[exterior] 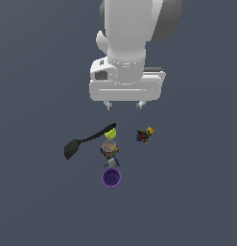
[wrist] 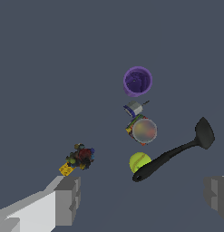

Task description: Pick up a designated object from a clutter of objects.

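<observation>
The black spatula (exterior: 86, 141) lies on the grey floor, its broad head toward the exterior view's left and its thin handle running up to the yellow-green ball (exterior: 110, 131). In the wrist view the spatula (wrist: 177, 154) has its handle end beside the ball (wrist: 139, 161). My gripper (exterior: 124, 105) hangs open above the clutter, touching nothing. Its fingers (wrist: 68, 199) are spread wide, one at each side of the wrist view, with the gripper (wrist: 143, 199) midway. The multicoloured can (exterior: 109, 148), the purple cup (exterior: 111, 178) and the red-yellow toy (exterior: 145, 135) lie apart from the gripper.
A small grey-blue item (wrist: 133, 108) sits between the can (wrist: 143, 130) and the purple cup (wrist: 138, 81). The red-yellow toy (wrist: 79, 158) lies close to one finger in the wrist view. A flat dark grey floor (exterior: 196, 202) surrounds the group.
</observation>
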Robot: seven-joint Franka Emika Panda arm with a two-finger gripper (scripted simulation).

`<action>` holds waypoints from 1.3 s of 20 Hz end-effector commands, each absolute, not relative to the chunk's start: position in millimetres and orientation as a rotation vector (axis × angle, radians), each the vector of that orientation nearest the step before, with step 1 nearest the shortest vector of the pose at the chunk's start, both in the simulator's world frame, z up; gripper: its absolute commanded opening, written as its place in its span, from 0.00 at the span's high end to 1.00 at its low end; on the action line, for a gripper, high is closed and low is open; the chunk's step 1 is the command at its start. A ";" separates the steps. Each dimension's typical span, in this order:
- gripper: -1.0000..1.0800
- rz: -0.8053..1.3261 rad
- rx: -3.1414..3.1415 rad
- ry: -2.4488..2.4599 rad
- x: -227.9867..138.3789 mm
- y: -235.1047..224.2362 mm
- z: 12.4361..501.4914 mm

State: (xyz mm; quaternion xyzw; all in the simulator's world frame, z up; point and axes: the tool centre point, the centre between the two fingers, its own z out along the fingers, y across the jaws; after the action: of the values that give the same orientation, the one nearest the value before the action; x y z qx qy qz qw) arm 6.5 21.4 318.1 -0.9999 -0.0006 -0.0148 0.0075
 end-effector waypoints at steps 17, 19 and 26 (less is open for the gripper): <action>0.04 -0.069 -3.107 0.075 18.5 11.0 319.4; 0.04 -0.066 -3.104 0.112 19.0 7.4 313.8; 0.04 -0.049 -3.075 0.344 19.2 -15.2 278.0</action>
State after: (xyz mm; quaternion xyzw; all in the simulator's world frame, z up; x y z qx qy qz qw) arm 19.6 -9.1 287.4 -0.9954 0.0917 -0.0176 0.0223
